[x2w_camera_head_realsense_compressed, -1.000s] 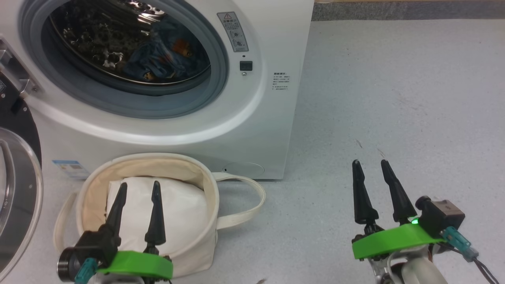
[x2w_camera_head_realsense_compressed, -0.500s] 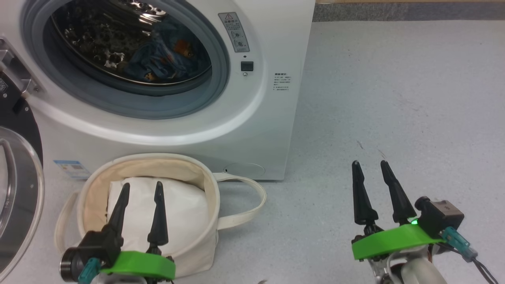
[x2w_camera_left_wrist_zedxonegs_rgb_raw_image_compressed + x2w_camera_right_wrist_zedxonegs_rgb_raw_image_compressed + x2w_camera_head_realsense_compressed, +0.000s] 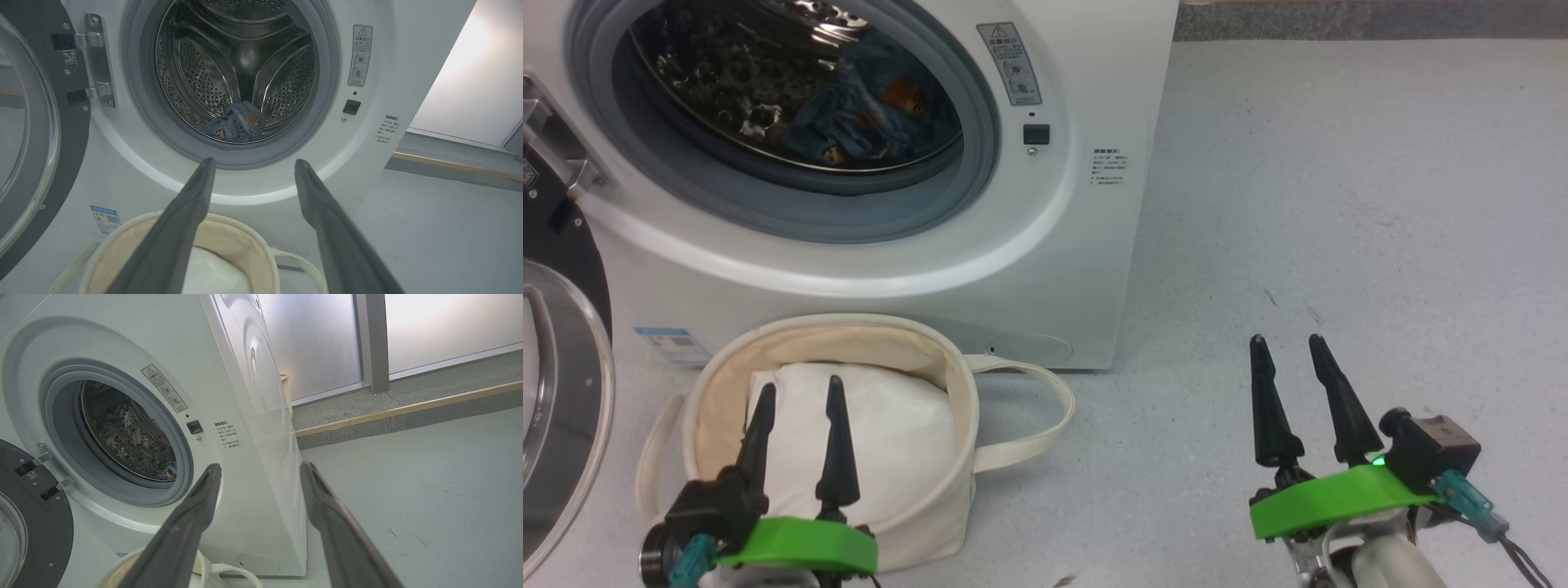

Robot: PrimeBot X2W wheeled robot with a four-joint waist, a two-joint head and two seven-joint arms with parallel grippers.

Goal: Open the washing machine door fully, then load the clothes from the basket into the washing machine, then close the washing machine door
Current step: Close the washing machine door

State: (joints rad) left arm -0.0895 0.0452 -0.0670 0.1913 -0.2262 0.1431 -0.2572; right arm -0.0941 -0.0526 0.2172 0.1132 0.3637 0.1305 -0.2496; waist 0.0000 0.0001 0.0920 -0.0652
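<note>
Clothes: a crumpled light-blue fabric garment with orange and dark printed figures (image 3: 866, 122) lies low at the front of the perforated steel drum (image 3: 204, 81), inside the grey rubber ring (image 3: 984, 155) of the big white front-loading washing machine (image 3: 1054, 245). No part of it hangs over the ring, as far as I can see. The small round cream canvas basket (image 3: 947, 367) stands on the floor just in front of the washer, below the opening; the only thing visible in it is the plain white cushion-like pad (image 3: 890, 425), no printed fabric. Judgement: loading looks finished. The large round washing machine door, glossy black rim around a clear glass bowl (image 3: 564, 245), is swung wide open on its hinge at my left, so step one is done and closing it is what remains. My left gripper (image 3: 800, 385) hovers over the basket, fingers spread apart, grasping nothing. My right gripper (image 3: 1285, 340) hangs above the bare grey speckled floor (image 3: 1339, 204), well clear of the washer, fingers likewise spread and empty. The door sits nearer my left arm.
</note>
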